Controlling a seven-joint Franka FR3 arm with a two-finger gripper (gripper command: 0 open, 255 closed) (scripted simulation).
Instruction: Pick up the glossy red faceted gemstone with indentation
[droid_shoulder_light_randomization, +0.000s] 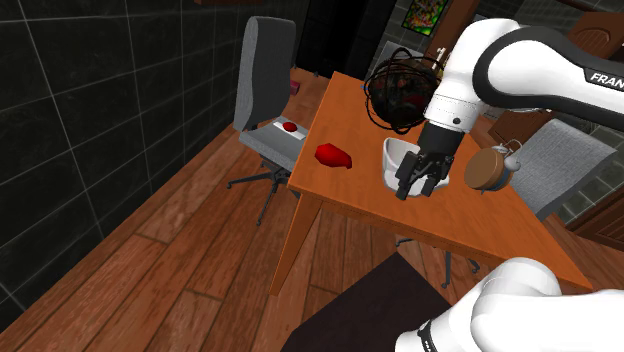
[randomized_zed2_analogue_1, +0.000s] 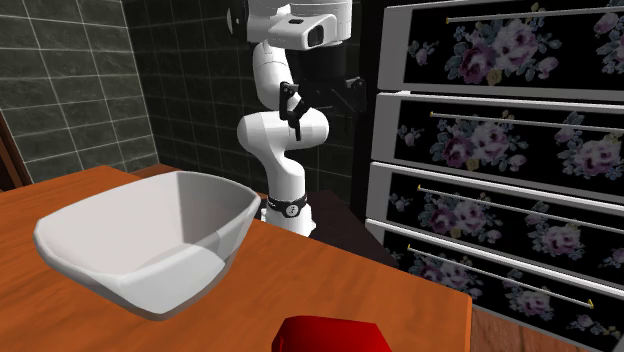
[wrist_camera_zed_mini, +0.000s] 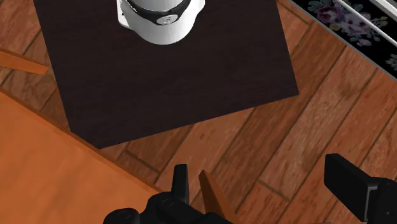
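Observation:
The red faceted gemstone lies on the orange wooden table, near the edge at the shoulder view's left. It also shows at the front of the second exterior view as a glossy red gemstone. My black gripper hangs off the table's edge, short of a white bowl, to the right of the gemstone and apart from it. In the wrist view the gripper is open, its fingers wide apart with nothing between them, above the floor beside the table edge.
A black wire basket stands behind the bowl and a round brown clock to its right. A grey chair with a small red object on its seat stands left of the table. Flowered drawers rise beside the dark stand.

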